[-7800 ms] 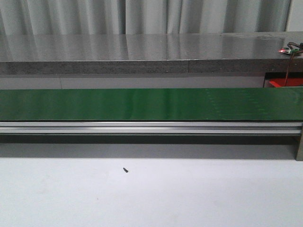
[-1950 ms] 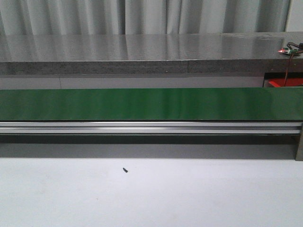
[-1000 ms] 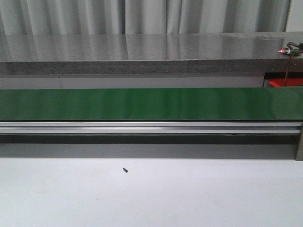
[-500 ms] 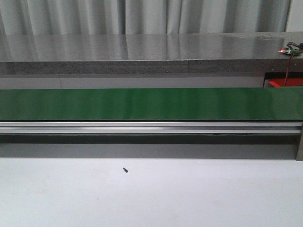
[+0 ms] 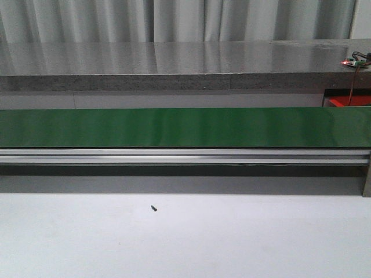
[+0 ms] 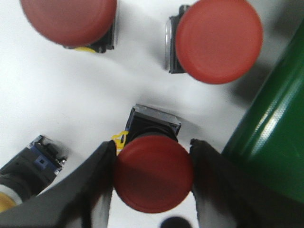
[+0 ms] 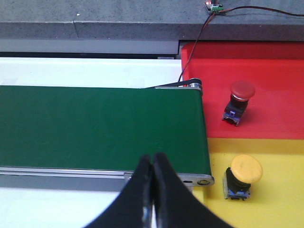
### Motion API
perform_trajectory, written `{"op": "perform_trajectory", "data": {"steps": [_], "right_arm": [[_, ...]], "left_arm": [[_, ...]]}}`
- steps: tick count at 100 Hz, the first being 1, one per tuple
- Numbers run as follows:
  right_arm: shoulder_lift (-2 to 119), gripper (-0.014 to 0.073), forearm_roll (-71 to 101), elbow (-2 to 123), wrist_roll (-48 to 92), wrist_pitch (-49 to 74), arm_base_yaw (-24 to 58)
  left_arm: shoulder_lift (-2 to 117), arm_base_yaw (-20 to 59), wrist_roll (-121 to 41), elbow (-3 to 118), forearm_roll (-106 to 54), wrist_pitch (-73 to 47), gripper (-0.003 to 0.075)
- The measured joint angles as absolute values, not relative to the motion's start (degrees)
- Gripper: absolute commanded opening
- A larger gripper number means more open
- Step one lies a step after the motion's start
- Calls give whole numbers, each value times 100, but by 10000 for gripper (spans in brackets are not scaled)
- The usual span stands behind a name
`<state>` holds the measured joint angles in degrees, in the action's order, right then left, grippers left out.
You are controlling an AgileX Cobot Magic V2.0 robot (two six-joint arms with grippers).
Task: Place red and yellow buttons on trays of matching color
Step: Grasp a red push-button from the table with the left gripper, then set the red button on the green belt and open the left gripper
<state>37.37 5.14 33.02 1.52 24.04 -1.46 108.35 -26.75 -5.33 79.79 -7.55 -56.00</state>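
Nothing has shifted in the front view since the earlier frames: the long green conveyor belt (image 5: 185, 127) lies bare across the scene, and the small dark screw (image 5: 153, 208) sits on the white table (image 5: 232, 237) in the same spot.

At the left wrist, the left gripper (image 6: 153, 178) has its dark fingers (image 6: 97, 190) spread on either side of a red mushroom-head push button (image 6: 153, 173), close against the cap's two sides; whether they press it cannot be told. Two more red mushroom-head buttons (image 6: 218, 40) (image 6: 69, 19) stand on the white surface beyond it, and a blue-bodied button with a yellow end (image 6: 28, 168) stands upright nearby. The belt's edge runs just beside this cluster.

At the right wrist, the right gripper (image 7: 152, 190) has its fingers pressed together with nothing between them, above the belt's end. Past that end, a red-capped button (image 7: 237, 107) rests on the red plastic tray (image 7: 275, 85), and a yellow-capped button (image 7: 242, 178) rests on the yellow plastic tray (image 7: 280, 190).
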Motion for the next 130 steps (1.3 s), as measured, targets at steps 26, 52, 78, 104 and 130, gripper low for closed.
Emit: {"op": "perform_trajectory", "data": {"steps": [26, 52, 78, 104, 130], "right_arm": [[3737, -66, 514, 3302, 152, 2404, -146], [3737, -66, 514, 3302, 152, 2404, -146], [3737, -66, 514, 3302, 152, 2404, -146], [3737, -66, 514, 3302, 152, 2404, -146], [3737, -66, 514, 3302, 152, 2404, -146]], "left_arm": [[10043, -2611, -533, 8237, -792, -5780, 251], [9863, -2001, -533, 8938, -792, -6338, 251], [9996, -1395, -533, 9016, -720, -6437, 251], [10328, -1322, -541, 9016, -685, -6387, 257], [10492, -1322, -640, 9046, -739, -6341, 503]]}}
